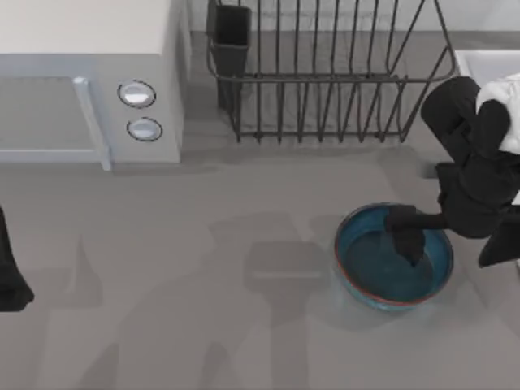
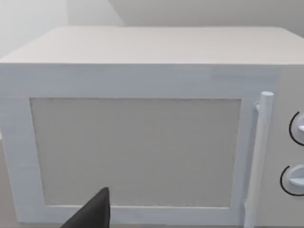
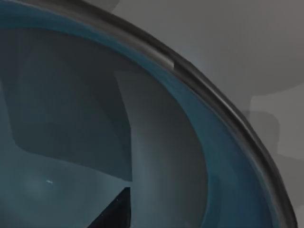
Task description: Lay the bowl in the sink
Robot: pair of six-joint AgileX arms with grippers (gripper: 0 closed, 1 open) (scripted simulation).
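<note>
The blue bowl [image 1: 382, 272] with a reddish-brown rim line sits upright on the grey table, right of centre in the top view. My right gripper [image 1: 409, 244] reaches down inside it, close to its far rim, coming in from the right edge. The right wrist view looks closely into the bowl's glossy blue inside [image 3: 71, 118] and along its dark rim. A corner of the pale sink [image 1: 481, 63] shows at the far right, behind my right arm. My left arm [image 1: 10, 280] is parked at the table's left edge.
A white microwave [image 1: 81, 73] stands at the back left, and the left wrist view faces its door [image 2: 137, 147]. A dark wire dish rack [image 1: 325, 73] stands at the back, between microwave and sink. Open grey tabletop lies left of the bowl.
</note>
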